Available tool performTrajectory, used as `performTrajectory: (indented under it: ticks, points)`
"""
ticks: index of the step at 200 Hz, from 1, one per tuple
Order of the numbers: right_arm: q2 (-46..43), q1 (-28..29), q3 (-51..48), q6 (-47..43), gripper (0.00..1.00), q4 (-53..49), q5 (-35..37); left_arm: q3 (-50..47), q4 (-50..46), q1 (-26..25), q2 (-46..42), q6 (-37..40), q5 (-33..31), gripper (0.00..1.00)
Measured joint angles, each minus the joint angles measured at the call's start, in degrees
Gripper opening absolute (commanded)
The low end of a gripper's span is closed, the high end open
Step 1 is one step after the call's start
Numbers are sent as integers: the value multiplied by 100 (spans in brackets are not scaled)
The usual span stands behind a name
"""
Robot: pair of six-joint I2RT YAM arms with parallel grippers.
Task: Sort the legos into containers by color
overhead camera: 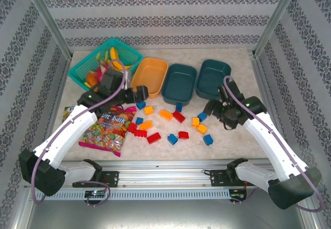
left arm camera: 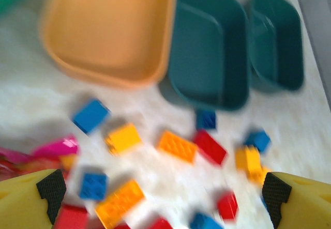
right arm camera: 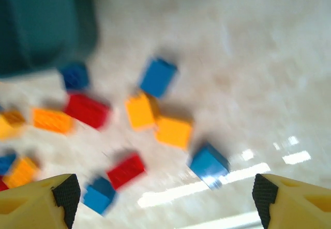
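Note:
Red, orange-yellow and blue legos lie scattered on the marble table, among them a red one point(overhead camera: 153, 137), an orange one point(overhead camera: 166, 115) and a blue one point(overhead camera: 208, 139). Behind them stand three containers: an orange tub point(overhead camera: 150, 76) and two dark teal tubs point(overhead camera: 179, 83) point(overhead camera: 213, 78), all empty. My left gripper point(overhead camera: 140, 92) hovers open at the front of the orange tub, above the left legos; in the left wrist view the gripper point(left arm camera: 163, 193) holds nothing. My right gripper point(overhead camera: 214, 109) hangs open over the right-hand legos, and between its fingertips point(right arm camera: 165, 195) a blue lego point(right arm camera: 208, 163) lies on the table.
A teal lattice basket point(overhead camera: 103, 61) of toy fruit stands at the back left. Colourful candy bags point(overhead camera: 108, 128) lie under the left arm. A metal rail point(overhead camera: 165, 180) runs along the near table edge, and patterned walls close in both sides.

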Motion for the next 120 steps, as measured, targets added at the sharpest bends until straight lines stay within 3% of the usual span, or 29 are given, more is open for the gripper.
performTrajectory:
  ticks: [53, 85, 120]
  points:
    - [496, 376, -852, -623, 80, -269, -599, -691, -269, -1036, -584, 24, 739, 100]
    - [1121, 813, -973, -837, 84, -140, -586, -855, -306, -1115, -699, 20, 809, 100]
    - [1749, 887, -1023, -984, 84, 39, -442, -857, -308, -1117, -699, 13, 802, 100]
